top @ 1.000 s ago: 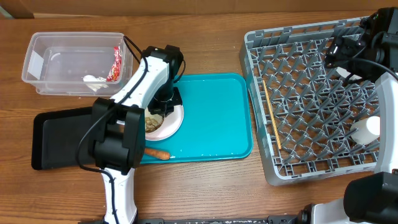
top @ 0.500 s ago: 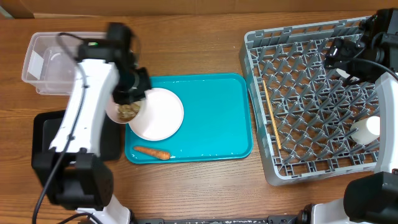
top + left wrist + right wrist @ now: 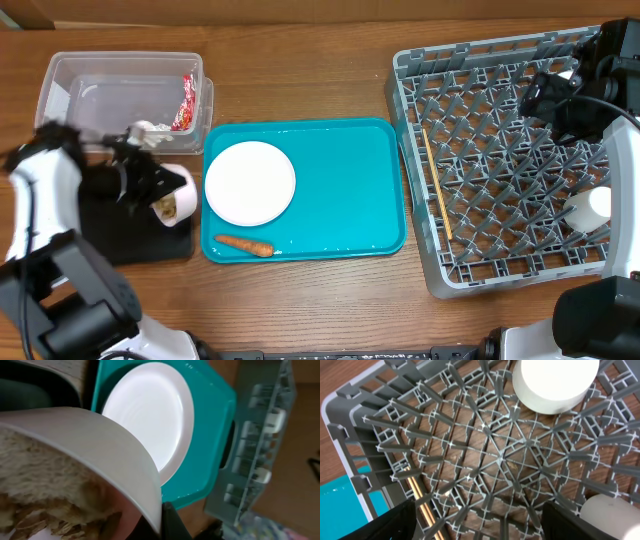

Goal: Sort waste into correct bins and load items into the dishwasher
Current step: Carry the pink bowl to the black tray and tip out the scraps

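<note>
My left gripper [image 3: 158, 188] is shut on the rim of the white bowl [image 3: 178, 192], held tipped on its side over the black tray [image 3: 105, 245]. Beige food scraps [image 3: 165, 208] still sit in the bowl and fill the lower left of the left wrist view [image 3: 50, 505], with my finger [image 3: 161, 522] on the rim [image 3: 100, 440]. The bare round plate [image 3: 250, 183] and the carrot [image 3: 245, 245] lie on the teal tray [image 3: 350, 190]. The clear tub [image 3: 110, 95] holds the red wrapper [image 3: 186, 103] and tissue [image 3: 148, 130]. My right gripper [image 3: 560, 95] is open over the grey dish rack [image 3: 480, 160].
Chopsticks [image 3: 437, 185] lie along the rack's left side and show in the right wrist view [image 3: 417, 502]. A white cup [image 3: 590, 207] stands in the rack; the right wrist view shows one white cup [image 3: 555, 380] and another white round object [image 3: 610, 515].
My left arm lifted the bowl off the plate and carried it left off the teal tray to above the black tray, tipping it. The plate is now bare. The right arm barely moved.
</note>
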